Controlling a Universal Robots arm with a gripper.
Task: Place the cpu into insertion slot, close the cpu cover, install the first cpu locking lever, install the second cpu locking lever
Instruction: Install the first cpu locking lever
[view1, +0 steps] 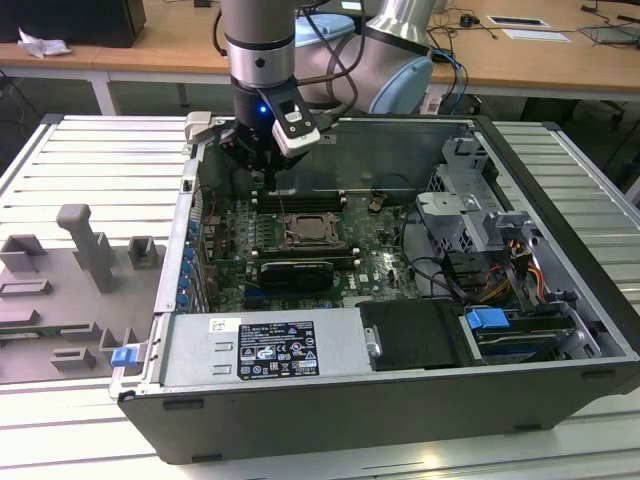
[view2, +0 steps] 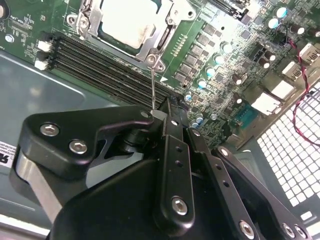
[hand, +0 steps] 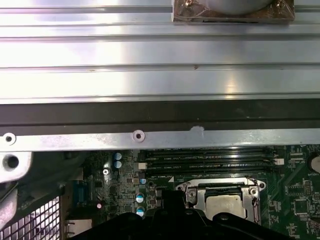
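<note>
A: Silver-beige cpu, location?

B: Seated in the insertion slot, near the middle of the green board. The cpu cover lies flat over it, and the chip shows through the cover's window in both wrist views.

A: Gripper state?

B: Narrow. The jaws are drawn nearly together on the free end of a thin wire locking lever. The lever runs straight from a corner of the cover to the fingertips, raised off the board rather than lying flat.

A: Gripper position, exterior view?

B: At about 11 o'clock from the slot, hanging over the long black memory slots and close above the board.

A: Surroundings?

B: The black graphics card sits at 6 o'clock from the slot, just beside it. The open computer case lies on a slatted aluminium worktop. A grey fixture sits at 9 o'clock from the case, well apart from the gripper.
</note>
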